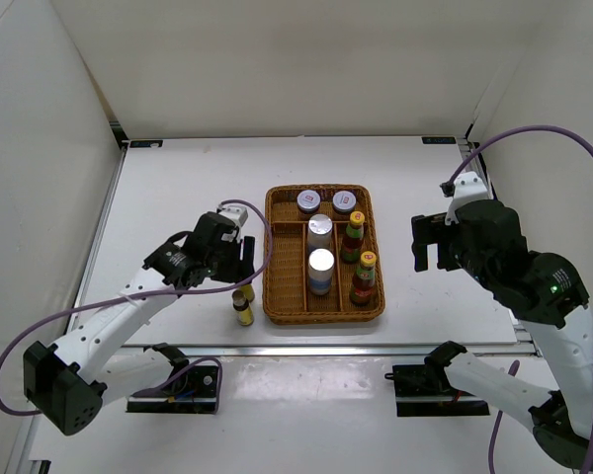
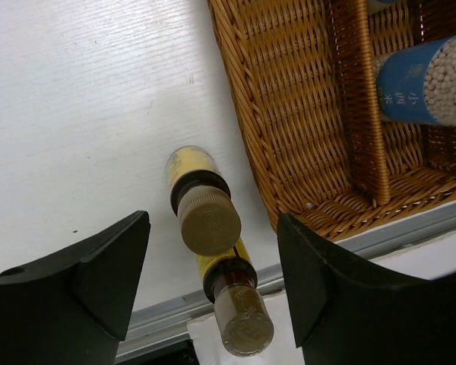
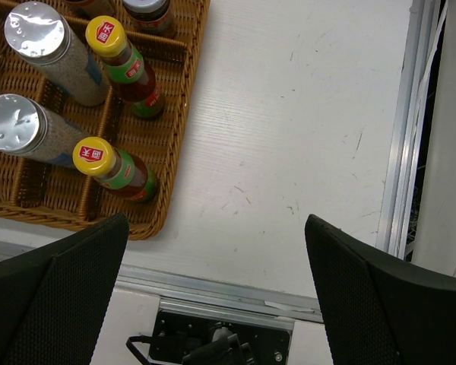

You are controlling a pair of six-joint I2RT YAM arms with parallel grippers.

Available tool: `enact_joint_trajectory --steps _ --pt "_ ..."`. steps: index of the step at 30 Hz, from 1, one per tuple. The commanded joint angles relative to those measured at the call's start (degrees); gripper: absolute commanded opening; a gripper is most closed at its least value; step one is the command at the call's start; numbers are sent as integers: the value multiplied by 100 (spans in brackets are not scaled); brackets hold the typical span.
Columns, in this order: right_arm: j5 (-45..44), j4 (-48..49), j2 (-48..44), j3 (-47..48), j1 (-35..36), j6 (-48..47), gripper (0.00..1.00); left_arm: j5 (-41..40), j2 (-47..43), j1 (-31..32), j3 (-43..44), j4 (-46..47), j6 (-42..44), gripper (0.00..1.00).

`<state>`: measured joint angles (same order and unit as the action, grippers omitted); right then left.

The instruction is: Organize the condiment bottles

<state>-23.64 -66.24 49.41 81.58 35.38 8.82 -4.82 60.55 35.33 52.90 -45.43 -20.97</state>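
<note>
Overhead and wrist views of two arms at a divided wicker tray. The left arm reaches from its base at the near-left corner diagonally across the table, forearm low and wrist bent downward, so that the left gripper hangs beside the tray's left wall. Its jaws stand wide apart and hold nothing. In the left wrist view the two black fingers frame the two tiny dark yellow-labelled bottles, the farther one and the nearer one, both upright on the table just outside the tray near its front-left corner; whether they touch each other cannot be told. The right arm rises from the near-right corner with its elbow lifted and its wrist turned toward the tray; the right gripper is poised above bare table to the right of the tray, jaws spread and empty. Inside the tray, the two pale-lidded jars sit side by side in the rear cross compartment. The two silver-topped shakers stand upright one behind the other in the middle lengthwise compartment. The two red yellow-capped sauce bottles stand likewise in the right lengthwise compartment.
</note>
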Motion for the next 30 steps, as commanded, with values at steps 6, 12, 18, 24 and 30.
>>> enact_joint_trajectory --steps 6,12,18,24,30 --pt "17 173 -72 -11 4 -29 100 122 88 -26 53 -89 -118 63" --pt "17 173 -72 -11 4 -29 100 -45 263 -26 281 -89 58 56" --pt "-36 173 -177 -11 4 -29 100 -239 440 -26 641 -89 199 28" --pt "-150 173 -177 50 4 -29 100 -661 649 79 1721 -37 365 11" --pt "-150 173 -19 104 4 -82 100 -538 1388 185 2636 708 761 11"
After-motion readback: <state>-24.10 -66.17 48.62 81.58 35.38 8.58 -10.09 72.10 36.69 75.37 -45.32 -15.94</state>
